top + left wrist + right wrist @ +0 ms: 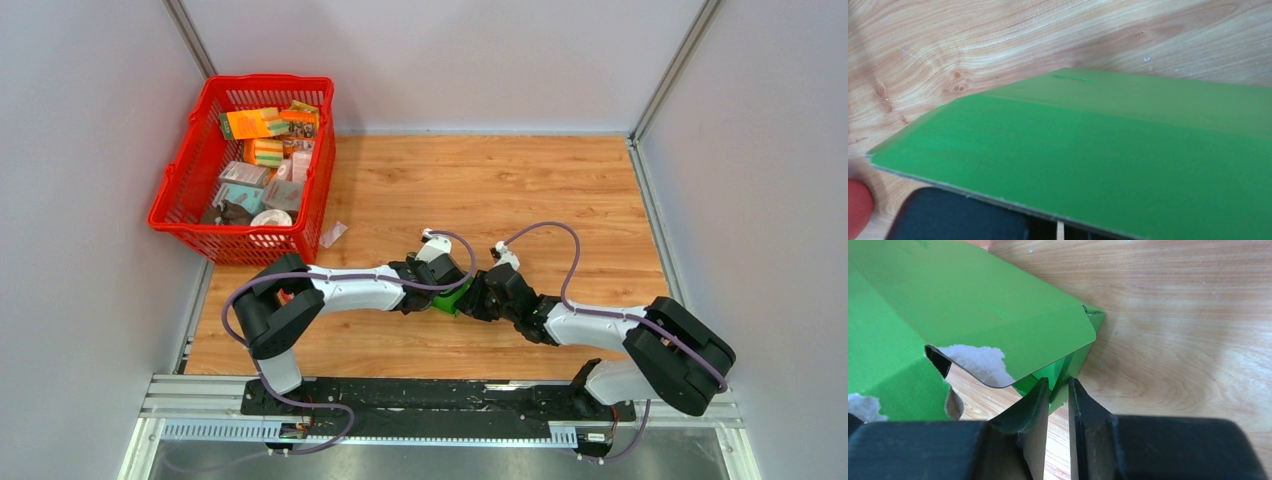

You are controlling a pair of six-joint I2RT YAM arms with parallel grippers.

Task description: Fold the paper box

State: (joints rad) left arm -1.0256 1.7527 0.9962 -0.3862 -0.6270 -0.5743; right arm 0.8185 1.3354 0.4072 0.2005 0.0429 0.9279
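Observation:
The paper box (455, 299), bright green card and partly folded, lies on the wooden table between my two grippers. In the left wrist view a broad green panel of the paper box (1108, 150) covers my left gripper (1058, 229). Only its dark fingers (958, 220) show beneath the card's edge, with a hair-thin slit between them, so it is shut. Its tips are hidden. My right gripper (1058, 382) has its jaws narrowed onto a folded corner flap of the paper box (973, 300). Torn white patches show on the card's edges.
A red basket (240, 82) full of small packages stands at the back left of the table. A small clear wrapper (333, 233) lies beside it. Grey walls close in the table on three sides.

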